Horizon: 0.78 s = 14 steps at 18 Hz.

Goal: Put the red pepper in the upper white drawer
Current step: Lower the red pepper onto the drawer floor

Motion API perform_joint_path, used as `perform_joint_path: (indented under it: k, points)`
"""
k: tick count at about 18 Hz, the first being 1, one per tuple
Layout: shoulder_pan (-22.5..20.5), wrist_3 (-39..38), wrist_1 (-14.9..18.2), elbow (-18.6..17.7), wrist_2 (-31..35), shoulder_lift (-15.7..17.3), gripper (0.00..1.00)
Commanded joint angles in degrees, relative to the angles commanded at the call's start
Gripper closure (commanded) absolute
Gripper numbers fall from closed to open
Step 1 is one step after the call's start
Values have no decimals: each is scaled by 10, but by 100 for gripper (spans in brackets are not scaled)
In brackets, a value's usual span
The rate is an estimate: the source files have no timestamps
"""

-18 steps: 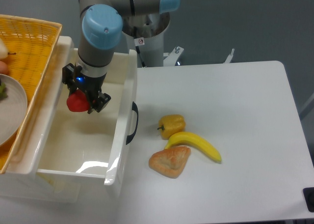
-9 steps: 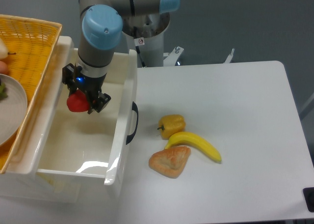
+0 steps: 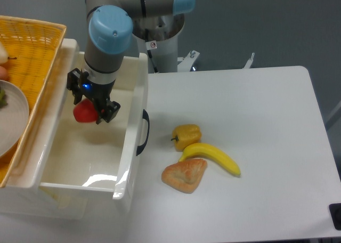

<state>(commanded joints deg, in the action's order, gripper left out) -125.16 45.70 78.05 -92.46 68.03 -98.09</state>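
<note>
White table point(image 3: 256, 120); arm vertical over upper white drawer point(image 3: 133, 120), gripper point(image 3: 89, 108) releasing red pepper point(image 3: 83, 112).

The red pepper point(image 3: 83, 112) is showing glossy red against the black gripper point(image 3: 91, 108), on which a small blue light is glowing. The arm point(image 3: 108, 35) above is showing grey tubes with pale blue caps. The upper white drawer point(image 3: 126, 163) is gleaming white, with a dark curved handle point(image 3: 143, 132) on its front. Beside it, the wicker basket point(image 3: 37, 46) is showing a yellow woven pattern, and a plate point(image 3: 11, 120) inside it is looking off-white. On the white counter point(image 3: 256, 147), the yellow pepper point(image 3: 187, 135) is showing deep yellow with a dark stem, the banana point(image 3: 211, 157) bright yellow, and the pastry point(image 3: 185, 175) golden brown. The backdrop is appearing grey-blue.
</note>
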Motion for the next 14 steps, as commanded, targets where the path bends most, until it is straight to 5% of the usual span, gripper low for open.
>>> perform_joint_path:
  k: [6, 9, 12, 14]
  points:
    - [0, 1, 0, 0, 1, 1, 12]
    - [-1, 4, 1, 0, 0, 2, 18]
    - [-4, 10, 3, 0, 0, 2, 40]
    - [-7, 14, 4, -1, 0, 2, 40]
